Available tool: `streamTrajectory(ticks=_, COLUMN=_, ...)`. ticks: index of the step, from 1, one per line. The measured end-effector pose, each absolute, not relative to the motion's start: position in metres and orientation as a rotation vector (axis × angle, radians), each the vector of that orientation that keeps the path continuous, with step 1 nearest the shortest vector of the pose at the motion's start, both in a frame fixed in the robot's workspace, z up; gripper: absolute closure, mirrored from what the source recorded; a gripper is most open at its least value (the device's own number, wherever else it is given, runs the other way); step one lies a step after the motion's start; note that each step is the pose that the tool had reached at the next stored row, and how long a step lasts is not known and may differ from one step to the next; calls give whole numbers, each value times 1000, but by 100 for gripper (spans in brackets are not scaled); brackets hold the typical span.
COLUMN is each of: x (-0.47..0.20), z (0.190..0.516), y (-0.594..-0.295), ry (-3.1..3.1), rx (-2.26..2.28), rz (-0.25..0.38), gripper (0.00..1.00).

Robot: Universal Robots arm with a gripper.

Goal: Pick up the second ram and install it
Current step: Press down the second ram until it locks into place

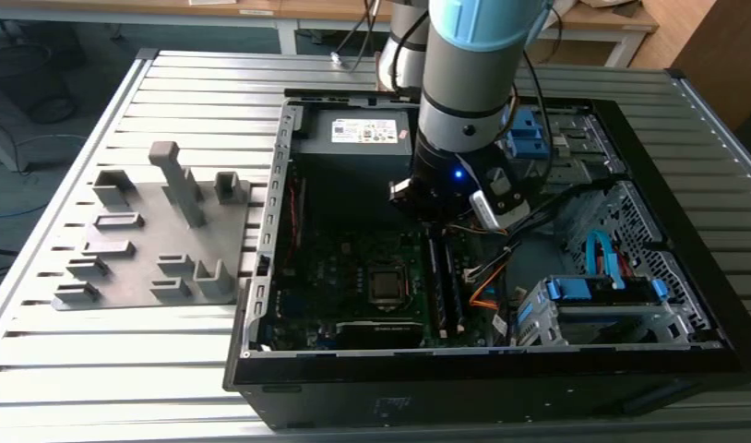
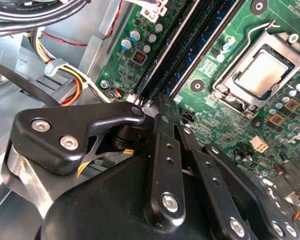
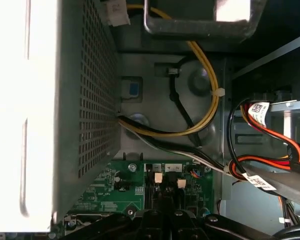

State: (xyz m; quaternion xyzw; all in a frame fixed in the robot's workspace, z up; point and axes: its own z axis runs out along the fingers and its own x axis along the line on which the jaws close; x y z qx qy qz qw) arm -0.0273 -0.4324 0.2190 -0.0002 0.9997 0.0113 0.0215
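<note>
Matte black gripper (image 2: 162, 107) pressing closed fingertips onto slim dark-edged second ram (image 2: 187, 47), sitting upright in green motherboard (image 2: 270, 125) slot.

The computer case (image 1: 499, 378) was black outside, bare grey metal inside. The motherboard (image 2: 210, 55) was green, with black memory slots (image 2: 190, 45) and a silver processor (image 2: 262, 75) in a grey frame. The gripper (image 2: 162, 107) was matte black with silver screw heads. Drive carriers (image 1: 603, 289) were blue. Cables (image 3: 205, 100) ran yellow, black, red and orange. The perforated panel (image 3: 92, 90) showed a regular dot pattern. The fixture tray (image 1: 142, 231) was plain grey. The table (image 1: 105, 369) was pale grey, ribbed in parallel slats.
</note>
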Motion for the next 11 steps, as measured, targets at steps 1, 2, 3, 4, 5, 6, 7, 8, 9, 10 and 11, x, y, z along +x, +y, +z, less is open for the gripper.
streamTrajectory(ticks=1, x=-27, z=219, y=-432, ry=3098, rx=-1, rz=35, gripper=90)
streamTrajectory(ticks=2, x=-27, z=219, y=-432, ry=3098, rx=-1, rz=36, gripper=90)
streamTrajectory(ticks=3, x=-27, z=218, y=-432, ry=3098, rx=-1, rz=36, gripper=90)
streamTrajectory(ticks=4, x=-27, z=217, y=-432, ry=3098, rx=-1, rz=36, gripper=90)
streamTrajectory(ticks=5, x=-27, z=216, y=-432, ry=3098, rx=-1, rz=35, gripper=90)
streamTrajectory(ticks=6, x=-27, z=216, y=-432, ry=3099, rx=-1, rz=35, gripper=90)
streamTrajectory(ticks=7, x=-27, z=216, y=-432, ry=3098, rx=-1, rz=35, gripper=90)
streamTrajectory(ticks=8, x=-27, z=217, y=-432, ry=3097, rx=-1, rz=36, gripper=90)
streamTrajectory(ticks=9, x=-27, z=220, y=-432, ry=3096, rx=-1, rz=40, gripper=90)
streamTrajectory(ticks=10, x=-27, z=225, y=-432, ry=3097, rx=-1, rz=38, gripper=90)
streamTrajectory(ticks=11, x=-27, z=228, y=-432, ry=3097, rx=-1, rz=36, gripper=90)
